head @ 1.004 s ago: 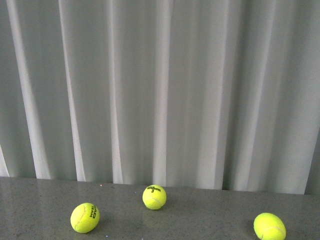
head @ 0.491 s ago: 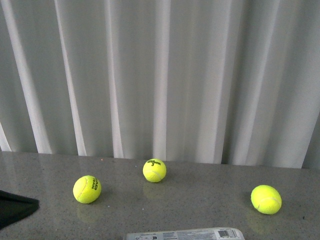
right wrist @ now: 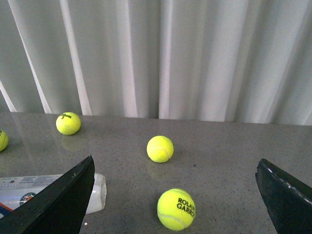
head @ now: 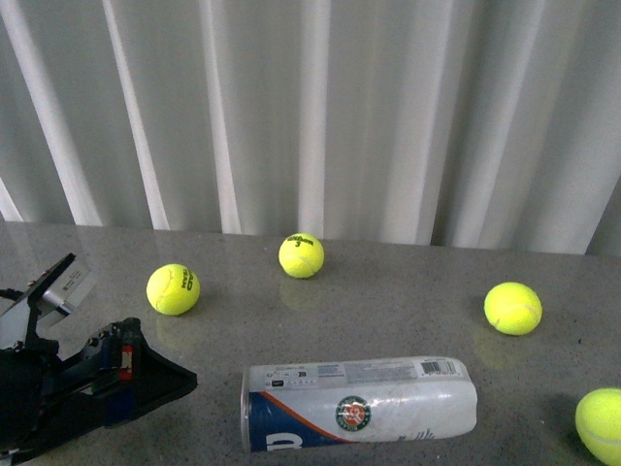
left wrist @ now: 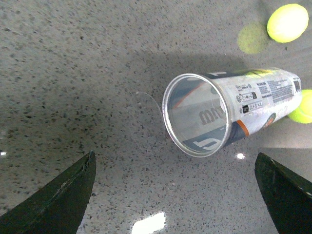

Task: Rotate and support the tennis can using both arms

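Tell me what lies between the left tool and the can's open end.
Nothing. Only bare table separates the left tool from the can, whose open end faces it. This shows in the front and left wrist views.

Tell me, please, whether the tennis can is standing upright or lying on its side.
Lying on its side: the tennis can rests lengthwise on the table, its label running horizontally in the front view.

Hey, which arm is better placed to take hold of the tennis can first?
Likely left. The left hand, open, faces the rimmed end of the tennis can nearby; the right hand, also open, points past it toward loose tennis balls.
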Controlling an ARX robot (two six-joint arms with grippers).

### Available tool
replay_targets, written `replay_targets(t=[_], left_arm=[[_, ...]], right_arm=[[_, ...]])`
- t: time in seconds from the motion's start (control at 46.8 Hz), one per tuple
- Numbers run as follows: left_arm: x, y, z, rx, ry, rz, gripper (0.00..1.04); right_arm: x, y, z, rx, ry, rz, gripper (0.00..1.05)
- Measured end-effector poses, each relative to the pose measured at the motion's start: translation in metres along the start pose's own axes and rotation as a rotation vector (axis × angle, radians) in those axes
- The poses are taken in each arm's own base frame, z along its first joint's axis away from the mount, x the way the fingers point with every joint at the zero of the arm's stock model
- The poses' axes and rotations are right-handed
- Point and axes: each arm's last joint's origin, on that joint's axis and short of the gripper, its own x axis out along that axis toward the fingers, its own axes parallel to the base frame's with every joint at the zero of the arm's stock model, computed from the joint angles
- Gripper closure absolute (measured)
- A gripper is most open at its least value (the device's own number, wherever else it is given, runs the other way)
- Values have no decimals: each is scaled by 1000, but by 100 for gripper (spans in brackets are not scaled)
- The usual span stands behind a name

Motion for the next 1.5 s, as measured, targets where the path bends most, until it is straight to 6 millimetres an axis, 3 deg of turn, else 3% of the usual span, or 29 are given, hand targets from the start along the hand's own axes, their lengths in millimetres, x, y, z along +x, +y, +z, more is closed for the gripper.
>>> replay_targets(t=[0.385,1.197,1.496], left_arm=[[29,-19,2,37,54,-99,7],[83,-31,1,-78,114,-186,7],[92,-33,-5,-156,130,-204,46]], right_arm=[[0,0,0,0,0,0,7],[0,0,0,0,0,0,7],[0,0,0,0,0,0,7]])
